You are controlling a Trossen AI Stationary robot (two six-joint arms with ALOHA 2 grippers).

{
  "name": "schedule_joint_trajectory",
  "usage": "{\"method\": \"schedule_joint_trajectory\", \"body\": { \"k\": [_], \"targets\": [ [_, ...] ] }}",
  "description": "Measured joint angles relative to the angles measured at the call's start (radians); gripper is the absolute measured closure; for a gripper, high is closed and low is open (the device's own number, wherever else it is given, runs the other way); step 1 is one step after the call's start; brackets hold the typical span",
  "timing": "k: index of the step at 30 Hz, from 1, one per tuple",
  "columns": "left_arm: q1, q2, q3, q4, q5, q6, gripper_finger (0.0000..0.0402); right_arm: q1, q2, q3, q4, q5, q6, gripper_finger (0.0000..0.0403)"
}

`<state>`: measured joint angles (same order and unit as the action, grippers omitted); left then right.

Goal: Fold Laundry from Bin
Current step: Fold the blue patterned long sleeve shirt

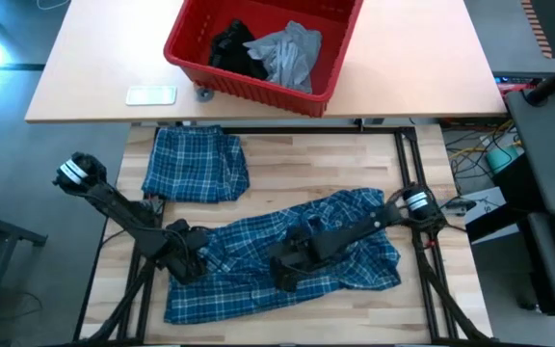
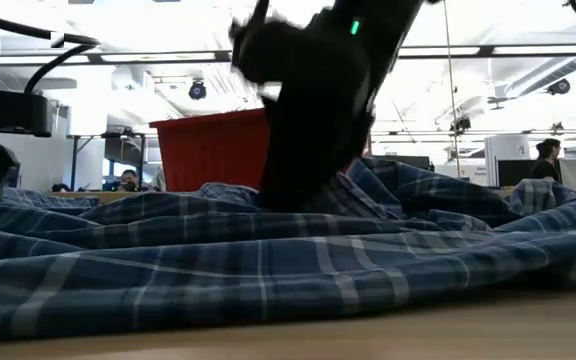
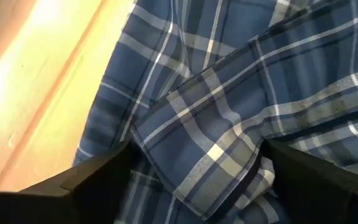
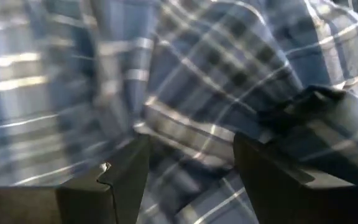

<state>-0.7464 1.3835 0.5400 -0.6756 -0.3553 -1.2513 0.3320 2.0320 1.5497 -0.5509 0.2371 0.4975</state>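
A blue-and-white plaid shirt lies crumpled across the near half of the wooden table. My left gripper is low over its left end and stands open, a raised fold of plaid between its fingers. My right gripper is down at the shirt's middle, open, with plaid cloth showing in the gap. In the low view it is the dark shape coming down onto the shirt. The red bin stands on the far table, a grey T-shirt and a black garment inside it. My left gripper comes at the shirt's left end steeply from above, its fingers on either side of a fold edge. Whether they touch the cloth I cannot tell. My right gripper slants down into the shirt's middle folds. A dark fold lies against one finger; nothing is pinched.
A second plaid garment lies folded at the table's far left. A small white object sits on the far table beside the bin. Dark frame rails run along the table's edges. Bare wood shows behind the crumpled shirt.
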Motion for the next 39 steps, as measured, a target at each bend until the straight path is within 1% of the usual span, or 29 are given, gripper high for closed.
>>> {"method": "schedule_joint_trajectory", "body": {
  "k": [2,5,8,10,12,14,18,19,21,23,25,27,29,30,32,36,37,39],
  "targets": [
    [0.000,0.001,0.003,-0.014,0.006,0.001,0.0056,-0.022,0.028,0.000,0.004,-0.014,-0.012,0.0174],
    [0.004,-0.023,0.033,-0.150,0.040,0.000,0.0056,-0.050,0.043,0.003,0.000,-0.068,0.001,0.0174],
    [0.004,-0.074,0.073,-0.324,0.076,0.009,0.0056,-0.060,-0.016,0.043,-0.064,-0.078,0.008,0.0174],
    [0.003,-0.123,0.109,-0.382,0.071,0.015,0.0056,-0.061,-0.083,0.070,-0.130,-0.080,0.058,0.0174],
    [0.004,-0.171,0.122,-0.407,0.046,0.015,0.0056,-0.065,-0.158,0.080,-0.229,-0.082,0.166,0.0174],
    [0.007,-0.217,0.136,-0.395,0.007,0.016,0.0056,-0.076,-0.223,0.075,-0.377,-0.080,0.310,0.0174],
    [0.017,-0.275,0.133,-0.359,-0.086,0.016,0.0056,-0.086,-0.338,0.044,-0.705,-0.069,0.675,0.0174],
    [0.021,-0.284,0.131,-0.341,-0.111,0.014,0.0056,-0.087,-0.371,0.035,-0.766,-0.069,0.741,0.0174],
    [0.031,-0.293,0.119,-0.309,-0.139,0.015,0.0056,-0.094,-0.429,0.008,-0.831,-0.063,0.847,0.0174],
    [0.042,-0.293,0.105,-0.241,-0.155,0.036,0.0056,-0.116,-0.482,-0.038,-0.842,-0.052,0.913,0.0168],
    [0.055,-0.288,0.088,-0.157,-0.156,0.083,0.0056,-0.148,-0.539,-0.098,-0.839,-0.047,0.944,0.0155],
    [0.069,-0.271,0.076,-0.081,-0.155,0.136,0.0056,-0.187,-0.597,-0.162,-0.829,-0.015,0.924,0.0138],
    [0.089,-0.253,0.078,-0.020,-0.147,0.191,0.0056,-0.234,-0.647,-0.227,-0.764,-0.019,0.865,0.0125],
    [0.105,-0.240,0.083,0.006,-0.130,0.226,0.0056,-0.263,-0.669,-0.262,-0.729,-0.043,0.838,0.0123],
    [0.133,-0.214,0.096,0.058,-0.095,0.300,0.0056,-0.316,-0.700,-0.333,-0.656,-0.128,0.781,0.0128],
    [0.190,-0.157,0.130,0.127,-0.052,0.442,0.0056,-0.407,-0.738,-0.488,-0.567,-0.340,0.731,0.0159],
    [0.206,-0.141,0.136,0.126,-0.043,0.467,0.0056,-0.424,-0.741,-0.531,-0.544,-0.370,0.720,0.0167],
    [0.235,-0.109,0.148,0.128,-0.025,0.503,0.0056,-0.454,-0.750,-0.615,-0.486,-0.387,0.707,0.0177]
  ]
}}
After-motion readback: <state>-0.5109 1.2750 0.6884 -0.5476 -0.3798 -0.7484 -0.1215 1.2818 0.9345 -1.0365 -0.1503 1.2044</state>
